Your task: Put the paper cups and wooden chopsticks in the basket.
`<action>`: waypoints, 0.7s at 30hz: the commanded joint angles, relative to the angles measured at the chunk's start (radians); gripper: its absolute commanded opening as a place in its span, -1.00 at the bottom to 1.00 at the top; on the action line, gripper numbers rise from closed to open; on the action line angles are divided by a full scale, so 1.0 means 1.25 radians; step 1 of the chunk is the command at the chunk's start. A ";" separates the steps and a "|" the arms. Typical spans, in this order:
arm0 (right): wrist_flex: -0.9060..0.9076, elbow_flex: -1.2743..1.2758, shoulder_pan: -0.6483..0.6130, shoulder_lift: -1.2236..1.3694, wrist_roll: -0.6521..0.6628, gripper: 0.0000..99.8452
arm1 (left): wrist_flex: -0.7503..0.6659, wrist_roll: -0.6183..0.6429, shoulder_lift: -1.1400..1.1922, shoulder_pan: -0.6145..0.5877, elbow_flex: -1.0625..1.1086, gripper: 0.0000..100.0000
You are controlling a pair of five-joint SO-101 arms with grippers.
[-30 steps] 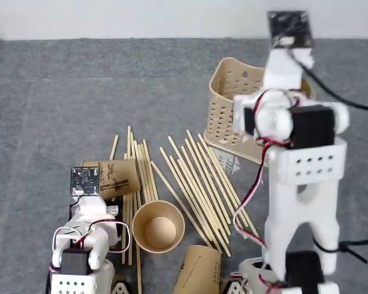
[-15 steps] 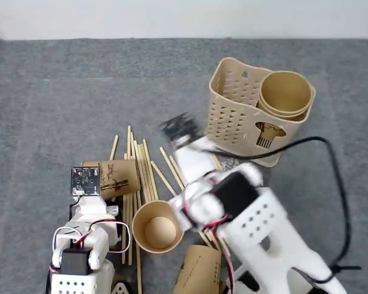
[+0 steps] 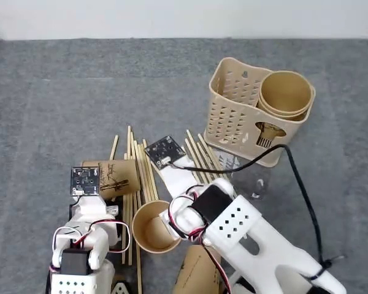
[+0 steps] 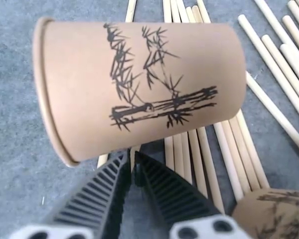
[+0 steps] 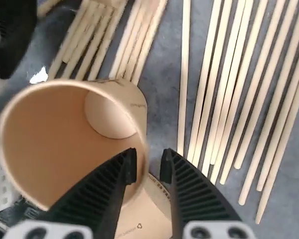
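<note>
I am watching a grey, felt-like surface (image 3: 61, 92) running back to a pale wall (image 3: 172, 15). The basket (image 3: 230, 113) is standing at the far right, holding nested paper cups (image 3: 286, 92). Wooden chopsticks (image 3: 202, 156) are lying loose across the middle of the surface, some reaching to just beside the basket. The left tool (image 4: 132, 172) is sitting clenched on nothing, just beside a sideways cup (image 4: 139, 84) that is resting over several chopsticks. The right tool (image 5: 147, 167) is hanging released, jaws narrowly parted astride the rim of an upright cup (image 5: 65, 149), one finger inside, one outside. A third cup (image 3: 187, 278) is lying on its side at the near edge.
</note>
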 commanded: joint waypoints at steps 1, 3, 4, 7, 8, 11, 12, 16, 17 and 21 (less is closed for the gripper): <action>-0.024 0.018 -0.004 -0.029 -0.010 -0.80 | 0.002 -0.004 -0.014 0.001 -0.013 -0.97; -0.021 0.020 -0.002 -0.031 -0.010 -0.85 | 0.002 -0.004 -0.014 0.001 -0.013 -0.97; -0.024 0.020 -0.002 -0.036 -0.010 -0.91 | 0.002 -0.004 -0.014 0.001 -0.013 -0.97; -0.023 0.017 -0.002 -0.037 -0.010 -0.97 | 0.002 -0.004 -0.014 0.001 -0.013 -0.97; -0.021 0.016 -0.002 -0.037 -0.010 -0.96 | 0.002 -0.004 -0.014 0.001 -0.013 -0.97; -0.023 0.015 -0.001 -0.039 -0.009 -0.98 | 0.002 -0.004 -0.014 0.006 -0.013 -0.97; -0.023 0.010 -0.001 -0.040 -0.007 -0.98 | 0.001 -0.004 -0.014 0.006 -0.013 -0.97; 0.012 -0.059 -0.001 -0.075 -0.006 -0.98 | 0.001 -0.004 -0.014 0.005 -0.013 -0.97; 0.029 -0.087 -0.001 -0.084 -0.006 -0.98 | 0.001 -0.004 -0.014 0.007 -0.013 -0.97; 0.112 -0.241 0.001 -0.100 -0.005 -0.98 | 0.000 -0.004 -0.014 0.026 -0.013 -0.97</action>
